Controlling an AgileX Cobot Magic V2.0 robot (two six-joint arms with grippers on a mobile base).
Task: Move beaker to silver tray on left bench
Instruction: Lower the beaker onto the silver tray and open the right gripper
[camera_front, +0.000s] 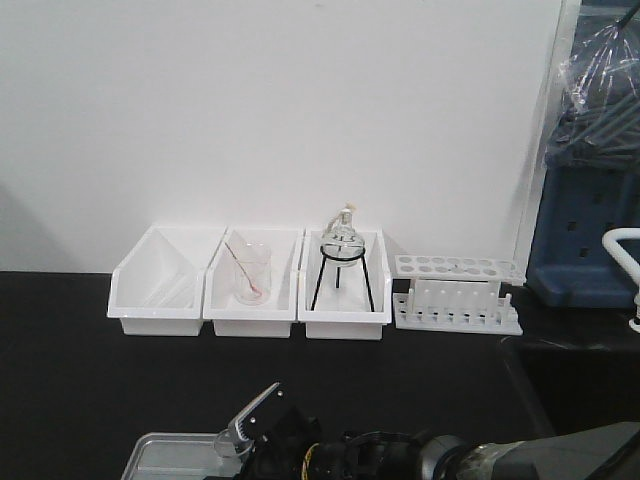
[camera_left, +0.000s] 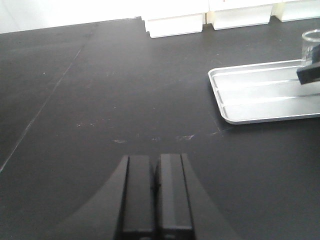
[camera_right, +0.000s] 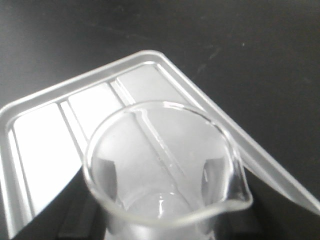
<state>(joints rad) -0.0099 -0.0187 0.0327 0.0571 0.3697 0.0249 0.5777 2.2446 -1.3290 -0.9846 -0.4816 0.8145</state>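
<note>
Above silver tray (camera_right: 42, 145) rim: beaker (camera_right: 165, 170) in right jaws; bench (camera_left: 100, 100) open leftward.

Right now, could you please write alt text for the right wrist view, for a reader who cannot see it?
An empty clear glass beaker fills the foreground, seen from above, its pour lip toward the lower right. Dark pads show through the glass on two opposite sides. Behind it lies a silver tray on a black bench.

We're looking at a clear glass beaker (camera_right: 165, 165), a grey-silver tray (camera_right: 40, 145) with pale raised stripes, a matte black bench (camera_left: 100, 100) and plain white bins (camera_front: 250, 305).
</note>
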